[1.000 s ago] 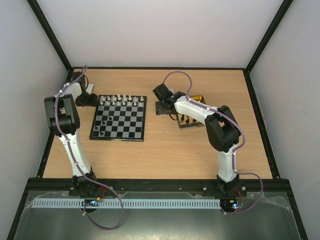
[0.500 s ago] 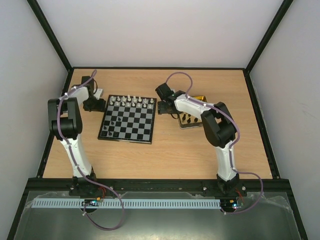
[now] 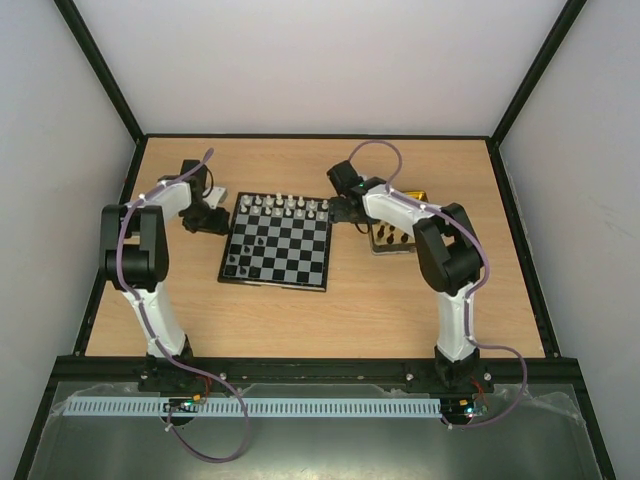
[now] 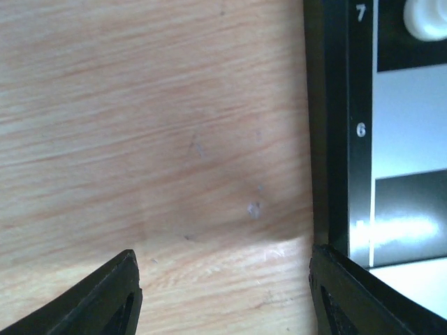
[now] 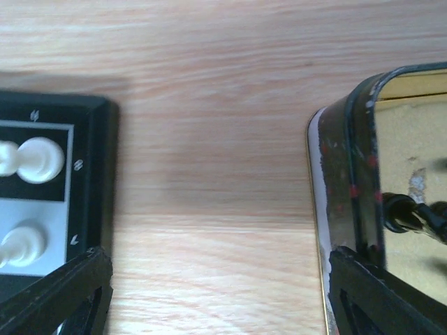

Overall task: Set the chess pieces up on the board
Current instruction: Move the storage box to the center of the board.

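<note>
The board (image 3: 290,262) lies mid-table, turned slightly askew. White chess pieces (image 3: 286,207) fill its far rows, and a few black chess pieces (image 3: 242,246) stand near its left side. My left gripper (image 3: 213,222) is open at the board's left edge. In the left wrist view that gripper (image 4: 223,296) spans bare wood, its right finger (image 4: 349,293) at the board's rim (image 4: 327,125). My right gripper (image 3: 350,212) is open between the board and a tin. In the right wrist view the right gripper (image 5: 218,296) holds nothing, with white pieces (image 5: 38,159) to its left.
A yellow-lined metal tin (image 3: 381,250) sits right of the board with black chessmen (image 3: 390,237) inside. In the right wrist view its wall (image 5: 347,174) is close to my right finger. Black frame rails border the table on all sides.
The board has slid to the right and turned slightly, with my left gripper following along its left edge. My right gripper and the tin have shifted right too.
</note>
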{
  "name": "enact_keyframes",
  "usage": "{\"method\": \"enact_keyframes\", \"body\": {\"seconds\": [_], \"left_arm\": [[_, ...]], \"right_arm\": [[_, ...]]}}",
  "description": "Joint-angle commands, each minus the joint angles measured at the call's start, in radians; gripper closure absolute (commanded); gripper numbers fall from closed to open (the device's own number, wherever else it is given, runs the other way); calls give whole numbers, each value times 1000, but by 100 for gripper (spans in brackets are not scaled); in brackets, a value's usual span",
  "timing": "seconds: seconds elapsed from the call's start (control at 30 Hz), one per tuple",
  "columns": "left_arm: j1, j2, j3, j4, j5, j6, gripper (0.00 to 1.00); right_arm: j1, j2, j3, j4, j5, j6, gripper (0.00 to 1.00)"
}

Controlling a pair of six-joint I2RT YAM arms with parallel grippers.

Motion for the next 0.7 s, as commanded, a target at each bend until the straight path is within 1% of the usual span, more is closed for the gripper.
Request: {"method": "enact_keyframes", "body": {"seconds": [0.0, 0.13, 0.4, 0.67], "left_arm": [[-22, -55, -39, -29, 34, -11, 33], [-56, -82, -72, -26, 39, -9, 33], [-128, -131, -123, -22, 38, -7, 33], [-136, -163, -134, -14, 27, -9, 33]], "right_arm": [[-52, -86, -17, 0, 39, -10, 19], [-87, -114, -9, -1, 20, -13, 18], [-90, -155, -8, -9, 34, -5, 18], [-98, -184, -22, -13, 67, 1, 18]]}}
